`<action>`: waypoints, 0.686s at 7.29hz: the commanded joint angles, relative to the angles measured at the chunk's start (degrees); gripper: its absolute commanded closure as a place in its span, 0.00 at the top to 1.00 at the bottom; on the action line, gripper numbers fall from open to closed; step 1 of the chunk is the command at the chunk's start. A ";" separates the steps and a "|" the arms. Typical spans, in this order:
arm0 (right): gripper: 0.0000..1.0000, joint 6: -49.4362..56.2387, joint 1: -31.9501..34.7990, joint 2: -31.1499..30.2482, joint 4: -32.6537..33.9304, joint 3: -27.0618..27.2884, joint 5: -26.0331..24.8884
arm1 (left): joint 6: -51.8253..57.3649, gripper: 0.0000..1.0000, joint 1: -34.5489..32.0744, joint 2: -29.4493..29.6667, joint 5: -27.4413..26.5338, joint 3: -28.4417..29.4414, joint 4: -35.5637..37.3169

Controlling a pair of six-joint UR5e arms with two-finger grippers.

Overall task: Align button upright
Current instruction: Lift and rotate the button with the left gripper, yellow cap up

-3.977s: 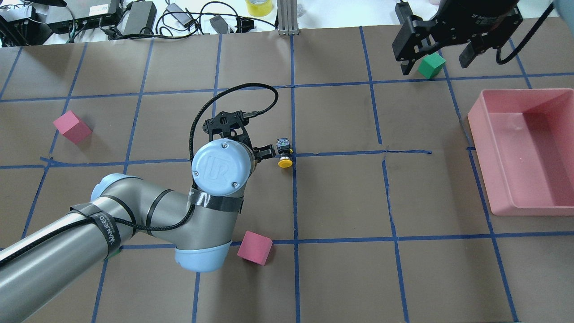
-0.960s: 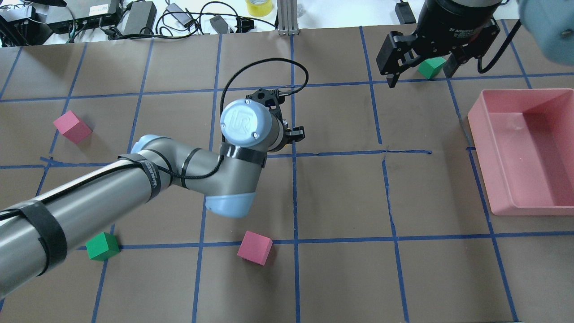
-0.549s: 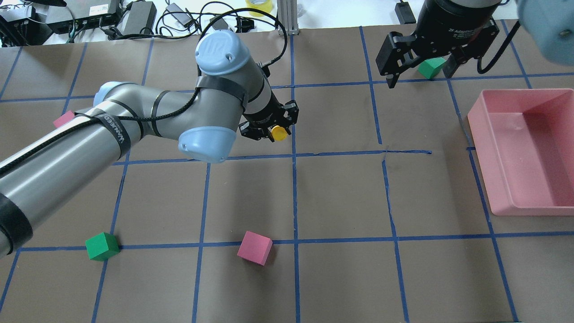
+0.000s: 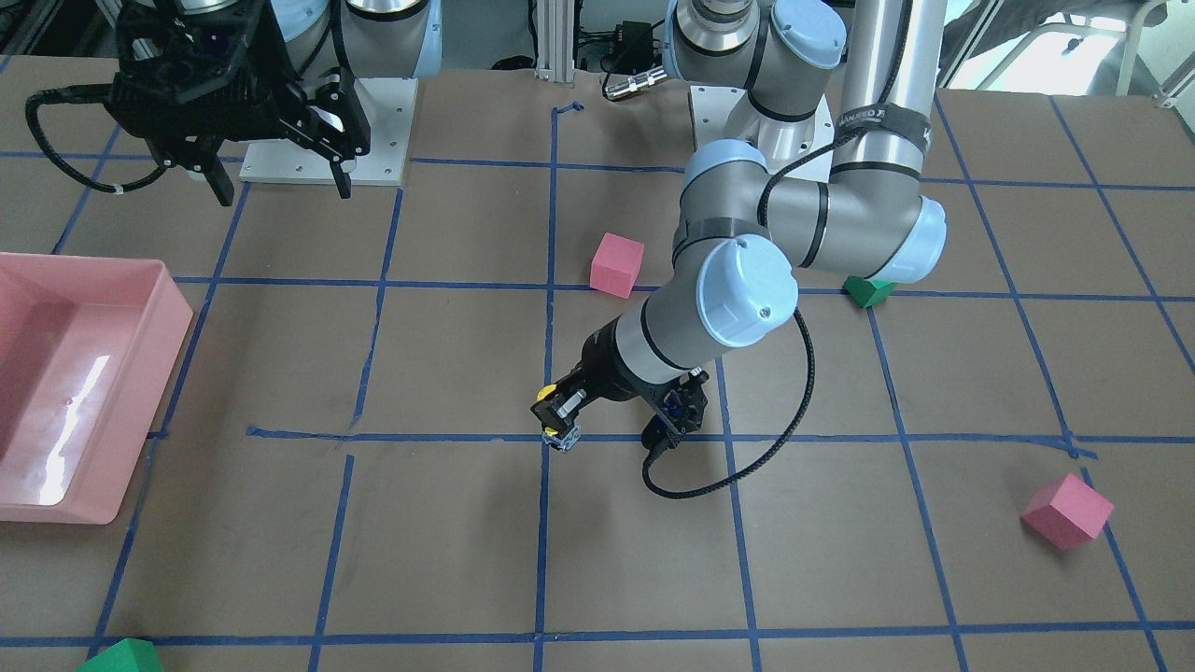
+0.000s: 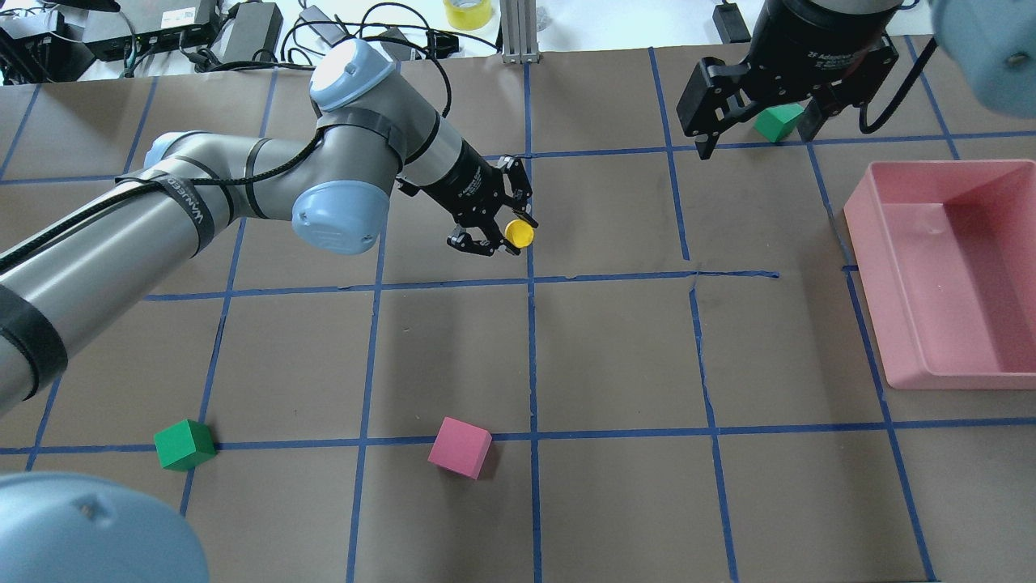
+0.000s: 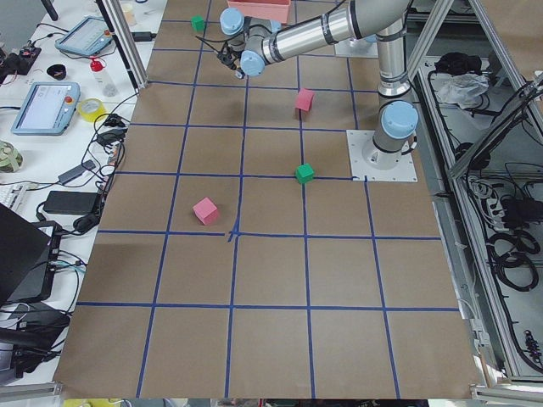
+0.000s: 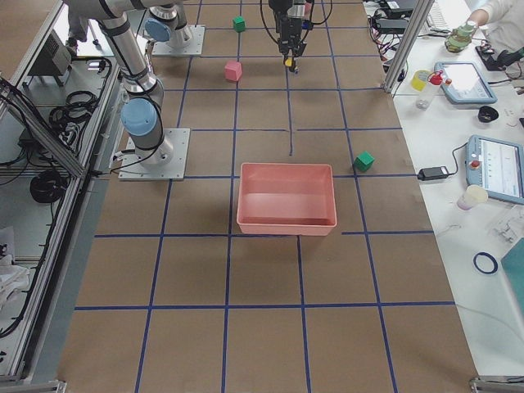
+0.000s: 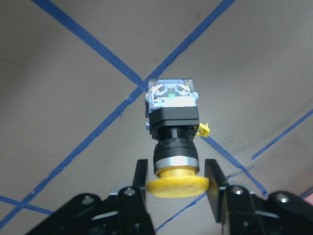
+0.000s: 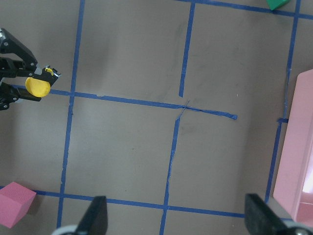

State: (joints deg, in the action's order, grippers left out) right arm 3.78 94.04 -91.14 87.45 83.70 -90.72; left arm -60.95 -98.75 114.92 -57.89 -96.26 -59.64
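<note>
Left pincer (image 8: 177,180) is clamped on the small yellow-capped, black-bodied push-button (image 8: 173,122) at its cap end; from overhead only the cap peeks out, rest hidden.

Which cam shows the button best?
Left wrist: close-up of the whole button, top to base, in the left hand. Overhead and right wrist catch mainly the yellow cap; front-facing shows it small; side views, barely.

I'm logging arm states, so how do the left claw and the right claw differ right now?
The left claw is shut on the yellow-capped button; the right claw is open and holds nothing. The left claw is held clear of the table; the right claw hangs well above it. Both are black, two-fingered.
</note>
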 commanded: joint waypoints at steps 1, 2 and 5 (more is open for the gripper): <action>1.00 0.00 0.00 0.00 0.00 0.06 0.02 | 0.92 0.11 1.28 4.25 5.31 -0.15 0.05; 1.00 0.00 0.00 0.00 0.00 0.06 0.10 | 0.40 0.10 1.28 5.31 5.07 -0.15 0.14; 1.00 0.00 0.00 0.00 0.00 0.06 0.10 | 0.22 0.12 1.28 5.49 4.63 -0.15 0.05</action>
State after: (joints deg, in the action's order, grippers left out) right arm 3.78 94.04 -91.14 87.45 83.76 -90.60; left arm -60.70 -97.48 120.30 -53.07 -96.39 -59.54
